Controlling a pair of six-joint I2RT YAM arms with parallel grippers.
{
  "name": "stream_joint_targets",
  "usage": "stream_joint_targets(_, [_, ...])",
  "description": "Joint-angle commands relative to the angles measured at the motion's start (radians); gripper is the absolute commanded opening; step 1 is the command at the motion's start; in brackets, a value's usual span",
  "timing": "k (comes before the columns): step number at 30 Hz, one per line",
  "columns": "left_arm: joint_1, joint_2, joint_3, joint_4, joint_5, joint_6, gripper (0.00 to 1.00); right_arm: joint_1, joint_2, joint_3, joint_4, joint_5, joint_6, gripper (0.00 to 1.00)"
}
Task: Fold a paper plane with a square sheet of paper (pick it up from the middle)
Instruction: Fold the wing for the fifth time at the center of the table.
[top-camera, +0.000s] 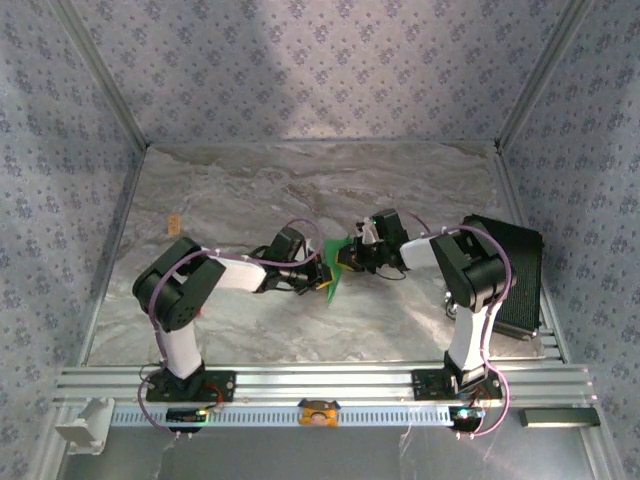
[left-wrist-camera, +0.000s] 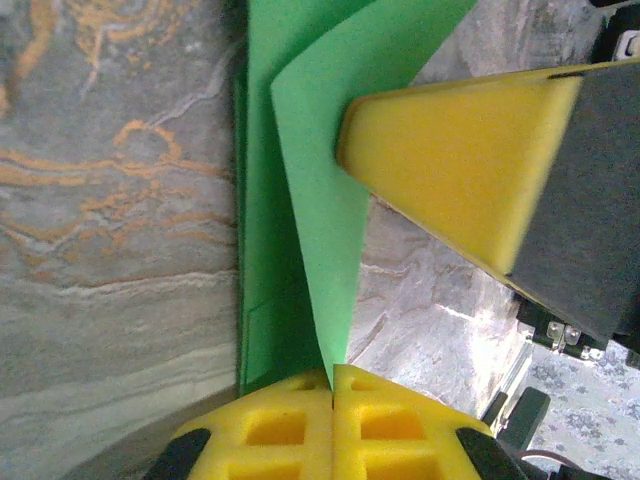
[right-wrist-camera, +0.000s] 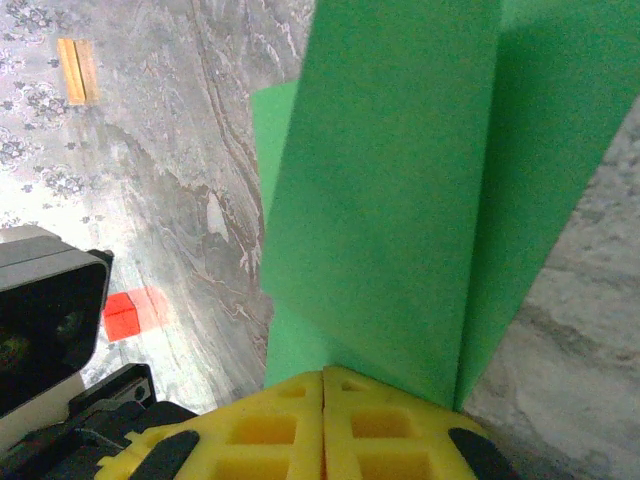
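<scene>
From above, the two arms meet over the middle of the marble table (top-camera: 250, 180). The folded green sheet of paper (top-camera: 333, 262) is held between the left gripper (top-camera: 320, 270) and the right gripper (top-camera: 351, 258).

In the left wrist view, the left gripper's yellow fingers (left-wrist-camera: 270, 430) are pressed together on the sheet's folded edge.

In the right wrist view, the right gripper's jaws are closed on the sheet's near edge. A red block (right-wrist-camera: 122, 315) lies on the table, apart from the paper.

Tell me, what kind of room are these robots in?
Probably a robot test booth, not a home: patterned walls box in a marble-look table, and the left arm and right arm are bolted to a metal rail.
</scene>
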Motion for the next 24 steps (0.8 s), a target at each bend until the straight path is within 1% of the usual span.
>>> stream_joint_targets(1, [0.002,0.024,0.009,-0.029,0.039,-0.001,0.02,0.004,0.035,-0.015,-0.130,0.095,-0.032,0.09])
stream_joint_targets(7, [-0.004,0.041,0.006,-0.049,0.044,0.001,0.02,0.004,0.035,-0.012,-0.135,0.097,-0.034,0.09])
stream_joint_targets(8, [-0.004,0.041,0.005,-0.053,0.044,0.003,0.03,0.004,0.033,-0.011,-0.137,0.097,-0.034,0.09])
stream_joint_targets(12, [-0.005,0.023,-0.003,-0.068,0.031,0.012,0.14,0.003,0.032,-0.013,-0.139,0.099,-0.035,0.09])
stream_joint_targets(15, [-0.007,0.015,-0.006,-0.076,0.036,0.021,0.15,0.004,0.032,-0.014,-0.142,0.100,-0.035,0.09])
stream_joint_targets(17, [-0.009,0.013,-0.010,-0.078,0.042,0.025,0.14,0.003,0.032,-0.014,-0.142,0.099,-0.036,0.09])
stream_joint_targets(21, [-0.014,0.012,-0.025,-0.078,0.042,0.025,0.04,0.003,0.032,-0.012,-0.147,0.099,-0.039,0.09])
stream_joint_targets(24, [-0.020,0.012,-0.029,-0.078,0.049,0.026,0.01,0.004,0.031,-0.009,-0.150,0.099,-0.040,0.09])
